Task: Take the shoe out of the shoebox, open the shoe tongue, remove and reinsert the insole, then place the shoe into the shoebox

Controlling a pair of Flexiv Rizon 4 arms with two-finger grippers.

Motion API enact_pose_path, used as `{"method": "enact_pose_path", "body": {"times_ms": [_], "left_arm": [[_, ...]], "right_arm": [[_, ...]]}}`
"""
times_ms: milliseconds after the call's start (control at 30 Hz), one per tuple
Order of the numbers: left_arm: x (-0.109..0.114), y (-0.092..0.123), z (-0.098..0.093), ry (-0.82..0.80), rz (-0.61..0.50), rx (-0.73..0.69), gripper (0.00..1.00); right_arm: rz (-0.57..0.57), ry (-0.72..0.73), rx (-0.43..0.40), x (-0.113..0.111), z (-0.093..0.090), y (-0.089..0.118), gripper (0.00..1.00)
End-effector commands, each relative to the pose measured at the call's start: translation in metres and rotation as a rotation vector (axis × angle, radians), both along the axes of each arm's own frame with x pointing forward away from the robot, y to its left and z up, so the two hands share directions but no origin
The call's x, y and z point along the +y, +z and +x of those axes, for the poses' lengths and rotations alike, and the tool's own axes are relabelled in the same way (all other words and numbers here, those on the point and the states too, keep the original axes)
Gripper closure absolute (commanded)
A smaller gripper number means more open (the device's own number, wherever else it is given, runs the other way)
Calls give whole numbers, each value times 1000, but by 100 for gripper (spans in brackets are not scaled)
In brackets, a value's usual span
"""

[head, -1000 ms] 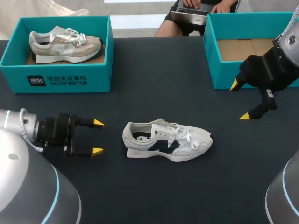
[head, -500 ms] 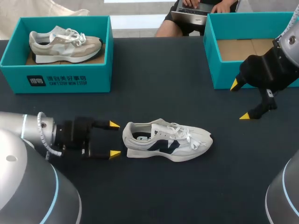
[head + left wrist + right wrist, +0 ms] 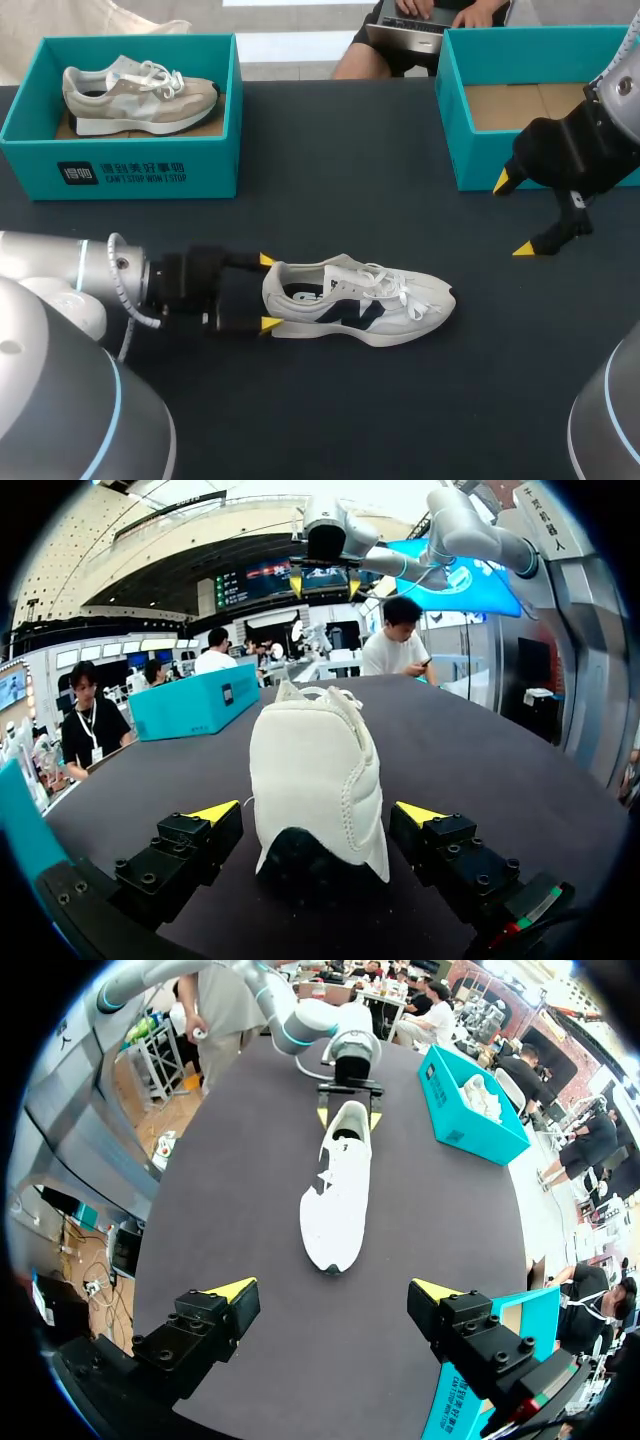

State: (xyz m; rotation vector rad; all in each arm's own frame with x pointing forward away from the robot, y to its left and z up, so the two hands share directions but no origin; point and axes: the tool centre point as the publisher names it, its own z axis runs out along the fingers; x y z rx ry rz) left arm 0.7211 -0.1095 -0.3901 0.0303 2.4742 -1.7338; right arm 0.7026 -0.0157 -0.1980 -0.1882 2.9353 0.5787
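On the worktop [image 3: 330, 190], midway, lies the white shoe [image 3: 365, 300], heel leftward, out of the shoebox [image 3: 470, 165] at far right — the left jaws stand apart astride that heel. Best they close low and square, pinning it; the right jaws, apart too, hang beside that shoebox.

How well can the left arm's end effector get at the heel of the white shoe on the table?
Probably yes: the open left end effector straddles the heel of the white shoe, and nothing blocks it.
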Motion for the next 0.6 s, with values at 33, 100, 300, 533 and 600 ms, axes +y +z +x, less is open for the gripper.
{"method": "enact_pose_path", "body": {"times_ms": [33, 100, 300, 533, 600], "left_arm": [[-12, -9, 4, 6, 4, 2, 0], [-14, -12, 5, 9, 5, 4, 0], [-24, -23, 8, 11, 23, 27, 0], [-29, -27, 10, 27, 22, 44, 100], [-28, -27, 8, 27, 28, 48, 100]], "right_arm": [[-1, 0, 1, 1, 1, -1, 0], [-1, 0, 1, 1, 1, -1, 0], [-1, 0, 1, 1, 1, -1, 0], [-1, 0, 1, 1, 1, -1, 0], [-1, 0, 1, 1, 1, -1, 0]]}}
